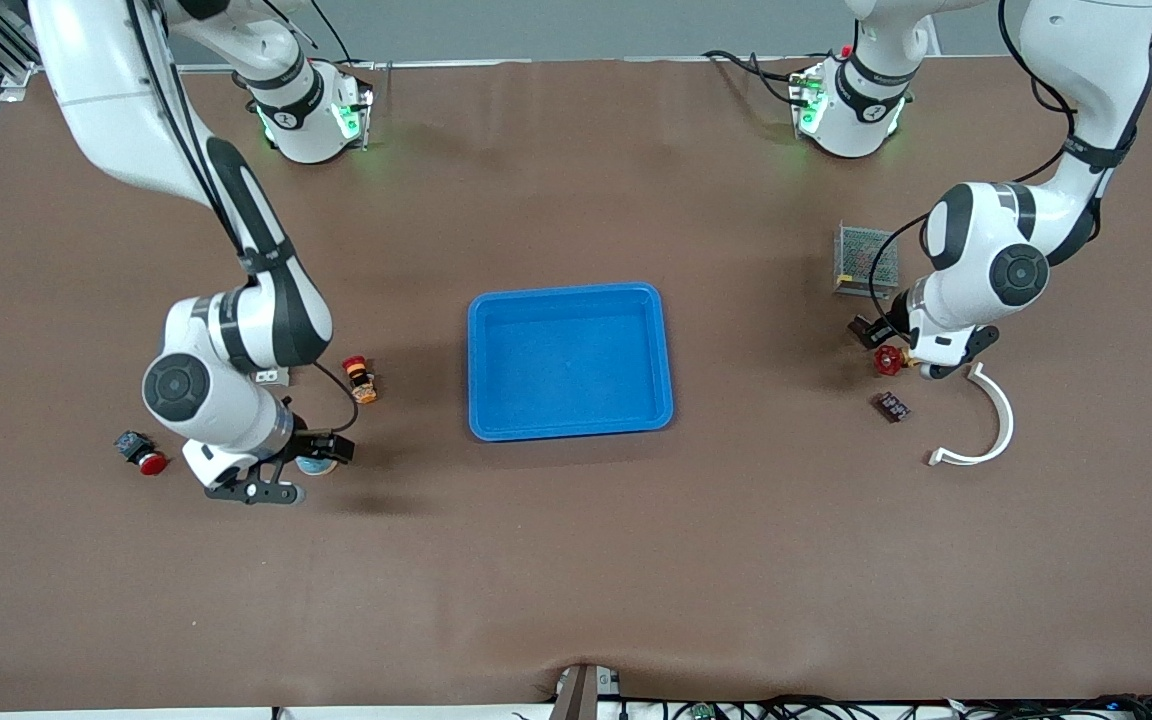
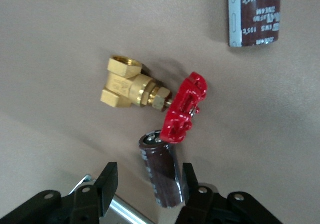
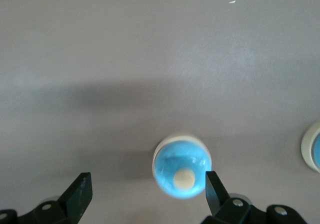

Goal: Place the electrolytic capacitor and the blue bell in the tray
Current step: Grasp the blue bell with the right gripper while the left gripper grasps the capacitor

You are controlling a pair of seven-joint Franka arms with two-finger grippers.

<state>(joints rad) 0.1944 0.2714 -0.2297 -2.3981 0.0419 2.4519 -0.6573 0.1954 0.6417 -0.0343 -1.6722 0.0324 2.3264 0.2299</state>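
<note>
Two pincers are poised over their targets, and neither has anything in hand yet. Seen from its wrist, the left pincer [image 2: 145, 186] is partly open and closing, and the electrolytic capacitor [image 2: 162, 171] lies on the table [image 1: 576, 560] between its fingers, close against one of them, at the left arm's end of the table. The capacitor's other end touches or sits just under the red handwheel of a brass valve [image 2: 150, 96], so a squeeze from this off-centre position could roll the cylinder away or drag the valve along. The right pincer [image 3: 145, 191] is wide open around the blue bell [image 3: 181, 170], which also sits nearer one finger; its smooth dome may slip out as the fingers close. The tray [image 1: 570, 300] waits empty mid-table, well apart from both.
</note>
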